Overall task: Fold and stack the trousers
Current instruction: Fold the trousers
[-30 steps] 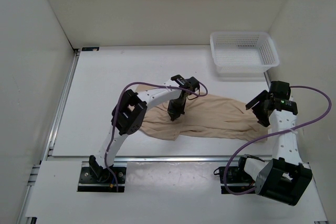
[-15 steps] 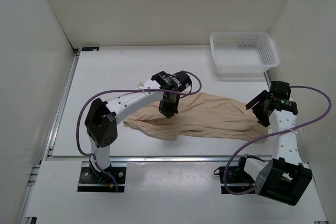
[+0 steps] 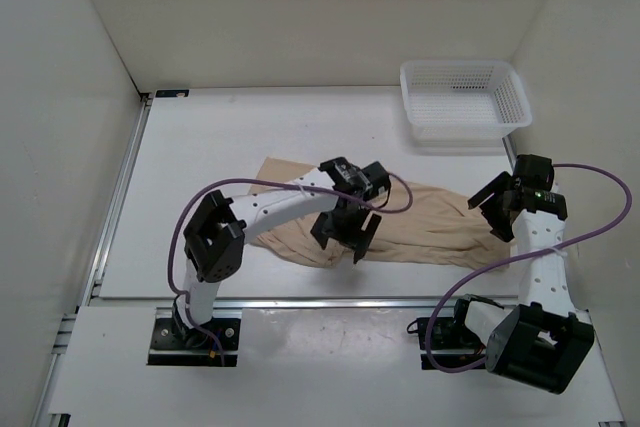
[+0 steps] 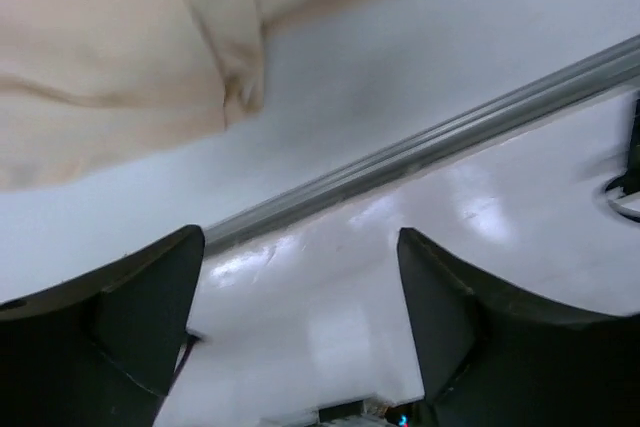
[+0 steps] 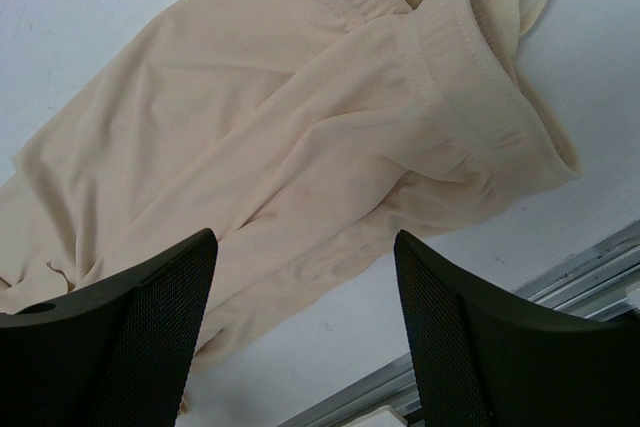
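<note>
The beige trousers lie crumpled across the middle of the table, with one end at the far left and the waistband at the right. My left gripper hovers open over their near edge with nothing between its fingers. In the left wrist view the trousers fill the top left, and the gripper is over bare table. My right gripper stands open just right of the waistband. The right wrist view shows the trousers and their ribbed waistband beyond the open gripper.
A white mesh basket stands at the far right corner. A metal rail runs along the table's near edge, also seen in the left wrist view. White walls close in the left, back and right sides.
My left gripper has opened and let go of the trousers, then shifted right and toward the near edge. The cloth's left end has settled back on the table. The right arm is unmoved.
</note>
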